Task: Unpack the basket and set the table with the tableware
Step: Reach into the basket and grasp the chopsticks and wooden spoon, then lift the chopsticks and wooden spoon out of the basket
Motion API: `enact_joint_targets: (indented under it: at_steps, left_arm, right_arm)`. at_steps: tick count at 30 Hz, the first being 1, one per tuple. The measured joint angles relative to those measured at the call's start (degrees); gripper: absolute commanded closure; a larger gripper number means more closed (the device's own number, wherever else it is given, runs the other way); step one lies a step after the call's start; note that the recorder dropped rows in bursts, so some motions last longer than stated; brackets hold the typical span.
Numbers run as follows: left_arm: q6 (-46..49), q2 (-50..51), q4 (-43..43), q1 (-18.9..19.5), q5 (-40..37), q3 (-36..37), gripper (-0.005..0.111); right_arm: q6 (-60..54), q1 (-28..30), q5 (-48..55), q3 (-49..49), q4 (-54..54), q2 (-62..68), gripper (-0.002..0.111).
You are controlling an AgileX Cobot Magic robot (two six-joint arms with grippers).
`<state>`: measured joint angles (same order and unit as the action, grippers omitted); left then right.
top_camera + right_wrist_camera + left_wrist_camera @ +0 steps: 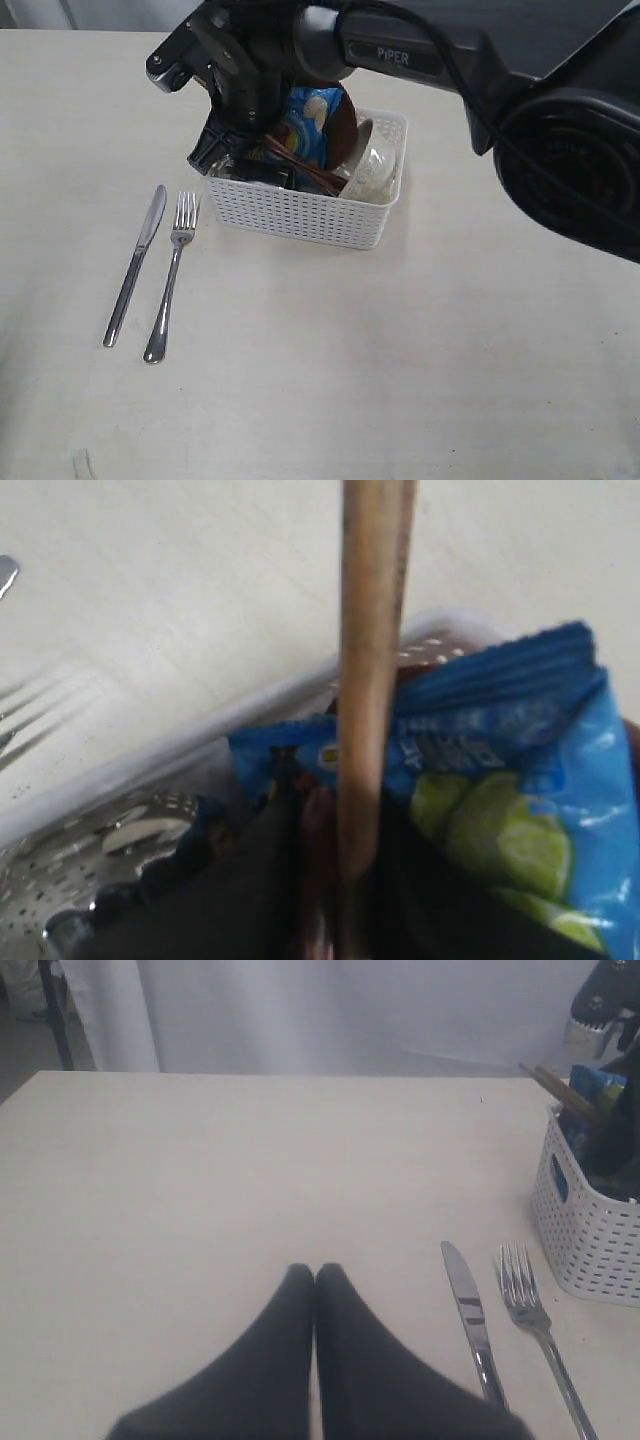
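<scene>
The white basket (300, 215) stands on the pale table (420, 340). It holds the speckled bowl (372, 170), the brown plate (343, 125), a blue chip bag (310, 125) and dark wooden sticks (300, 165). My right gripper (240, 150) reaches into the basket's left end. In the right wrist view its dark fingers (250, 900) are shut on the wooden chopsticks (372, 680), next to the bag (500, 780) and something shiny steel (130, 835). The knife (135, 265) and fork (172, 275) lie side by side left of the basket. My left gripper (315, 1270) hangs shut over bare table, left of the knife (470, 1320).
The right arm's dark body (500, 70) spans the back right above the basket. A white curtain (330, 1010) hangs behind the table's far edge. The fork (530, 1305) lies close to the basket's wall (590, 1230).
</scene>
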<state>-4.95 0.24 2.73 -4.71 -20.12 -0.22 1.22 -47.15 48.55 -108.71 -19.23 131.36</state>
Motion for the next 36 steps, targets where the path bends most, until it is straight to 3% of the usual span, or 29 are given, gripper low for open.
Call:
enact_joint_targets:
  at_steps: [25, 32, 36]
  left_arm:
    - [0.00, 0.00, 0.00, 0.00, 0.00, 0.00, 0.107]
    - [0.00, 0.00, 0.00, 0.00, 0.00, 0.00, 0.107]
    - [0.00, 0.00, 0.00, 0.00, 0.00, 0.00, 0.107]
  right_arm:
    - [-1.62, 0.00, -2.51, 0.00, -0.15, -16.93, 0.109]
    - [2.84, 0.22, 0.69, 0.00, -10.20, -20.50, 0.109]
    - [4.91, 3.61, 5.37, 0.00, -12.54, -21.60, 0.109]
